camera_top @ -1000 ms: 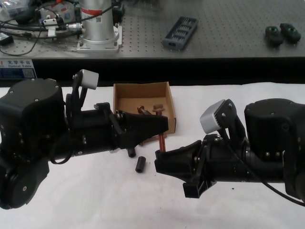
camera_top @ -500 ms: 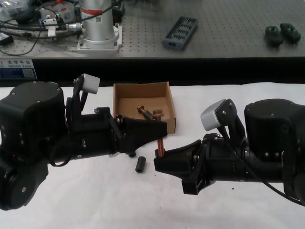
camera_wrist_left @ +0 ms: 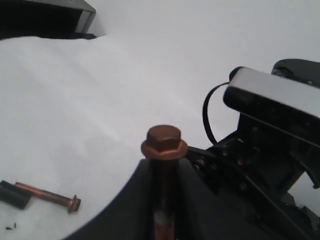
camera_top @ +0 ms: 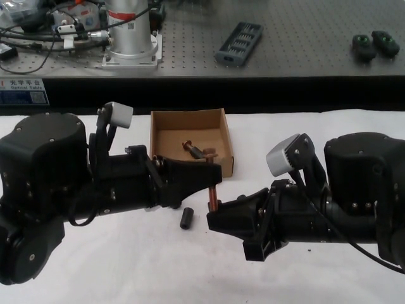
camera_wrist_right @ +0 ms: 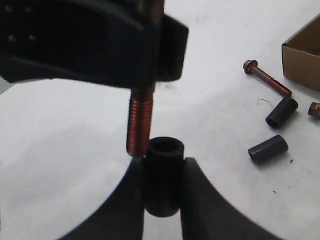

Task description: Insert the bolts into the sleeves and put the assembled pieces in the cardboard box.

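Gripping a black sleeve (camera_wrist_right: 164, 180) upright between its fingers, the right hand (camera_top: 212, 220) sits nearest. Just beyond, the left hand (camera_top: 212, 171) clamps a copper bolt (camera_wrist_left: 164, 142), whose thread tip hangs just beside the sleeve's rim, not inside. A loose sleeve (camera_top: 186, 219) lies on the white worktop (camera_top: 139, 256). Farther back, the cardboard box (camera_top: 187, 121) holds copper-coloured pieces (camera_top: 193, 150).

copper bolt (camera_top: 214, 195) upright in left jaws, cardboard box (camera_top: 190, 121) just behind
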Robot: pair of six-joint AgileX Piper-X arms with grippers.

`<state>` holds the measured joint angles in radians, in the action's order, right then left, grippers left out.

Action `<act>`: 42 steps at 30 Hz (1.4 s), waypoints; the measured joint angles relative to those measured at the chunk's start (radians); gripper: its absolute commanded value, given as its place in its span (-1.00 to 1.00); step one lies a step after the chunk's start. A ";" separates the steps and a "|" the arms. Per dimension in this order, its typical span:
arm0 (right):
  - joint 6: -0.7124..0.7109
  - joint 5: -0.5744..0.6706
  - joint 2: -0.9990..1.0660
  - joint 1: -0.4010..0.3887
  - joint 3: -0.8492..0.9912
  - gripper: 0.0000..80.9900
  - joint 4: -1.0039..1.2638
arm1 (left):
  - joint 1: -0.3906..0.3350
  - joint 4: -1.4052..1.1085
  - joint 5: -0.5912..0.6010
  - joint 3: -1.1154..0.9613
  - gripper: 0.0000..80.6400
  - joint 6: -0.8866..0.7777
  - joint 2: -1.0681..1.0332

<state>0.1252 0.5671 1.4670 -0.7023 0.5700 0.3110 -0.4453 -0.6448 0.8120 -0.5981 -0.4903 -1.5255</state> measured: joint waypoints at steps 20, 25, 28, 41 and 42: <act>-0.005 0.012 0.000 0.000 0.000 -0.98 0.016 | 0.000 -0.062 -0.061 0.000 -0.98 0.003 0.000; -0.005 0.012 0.000 0.000 0.000 -0.98 0.042 | 0.000 -0.062 -0.061 0.000 -0.98 0.003 0.000; -0.005 0.012 0.000 0.000 0.000 -0.98 0.044 | 0.000 -0.062 -0.061 0.000 -0.98 0.003 0.000; -0.005 0.012 0.000 0.000 0.000 -0.98 0.051 | 0.000 -0.027 -0.061 0.000 -0.98 0.003 0.000; -0.005 0.012 0.000 0.000 0.000 -0.98 0.056 | 0.000 -0.027 -0.061 0.000 -0.98 0.003 0.000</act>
<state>0.1204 0.5792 1.4670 -0.7023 0.5700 0.3671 -0.4453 -0.6714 0.7513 -0.5981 -0.4871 -1.5255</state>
